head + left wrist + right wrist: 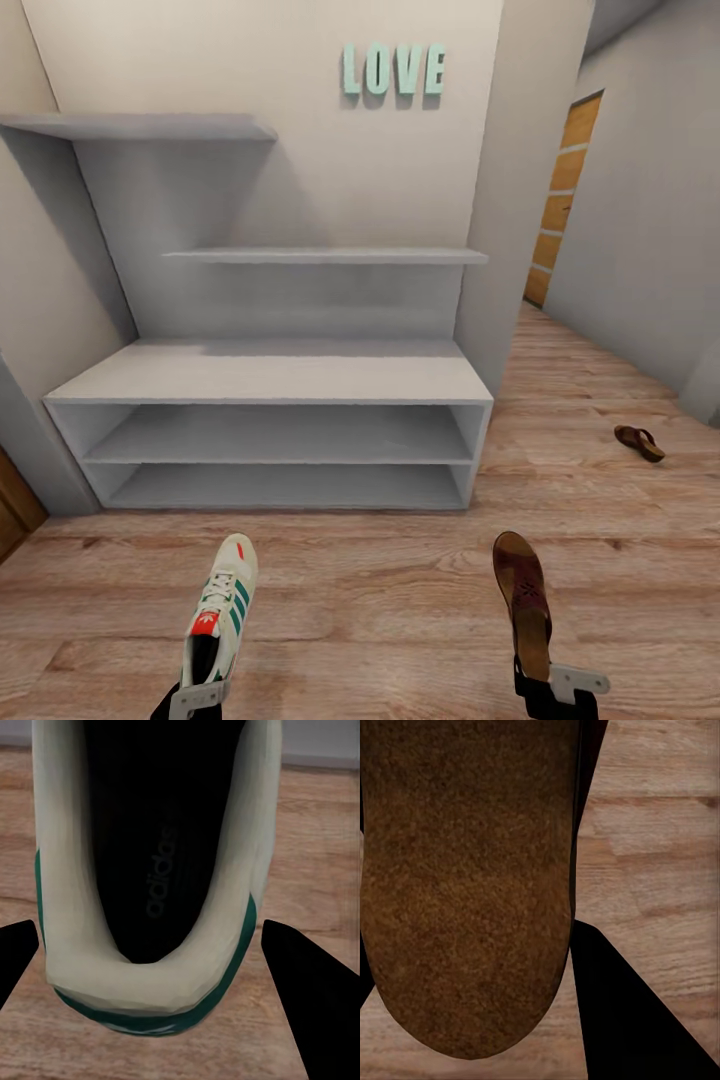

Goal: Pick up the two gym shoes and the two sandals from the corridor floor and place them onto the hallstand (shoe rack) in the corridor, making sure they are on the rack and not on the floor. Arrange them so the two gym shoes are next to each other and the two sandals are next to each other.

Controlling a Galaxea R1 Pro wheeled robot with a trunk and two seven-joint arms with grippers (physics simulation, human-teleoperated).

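The left end effector point(193, 697) is gripping the heel end of a white gym shoe point(220, 617), closed on it, and is holding it with the toe pointing away toward the rack. In the left wrist view the gym shoe point(150, 892) is sitting between the two dark fingers point(311, 1001), its dark insole and green-trimmed heel collar facing the camera.

The right end effector point(556, 690) is clamping the heel end of a brown sandal point(525, 603), whose toe is likewise pointing forward. In the right wrist view the sandal point(469, 885) is showing its rough brown insole, with one dark finger point(622, 1020) lying beside it; whether the sandal is touching the floor cannot be told.

Beneath both shoes, the corridor floor point(380, 610) of light-brown planks is stretching ahead. A second sandal point(639, 442) is lying on that floor well off to the right, apart from the rack.

Straight ahead, the light-grey hallstand point(270, 375) is standing against the wall, with two open lower shelves, a flat top and two staggered upper shelves. Teal letters spelling LOVE point(393, 70) are hanging on the wall above it. A wooden door point(560, 205) is showing down the corridor to the right.
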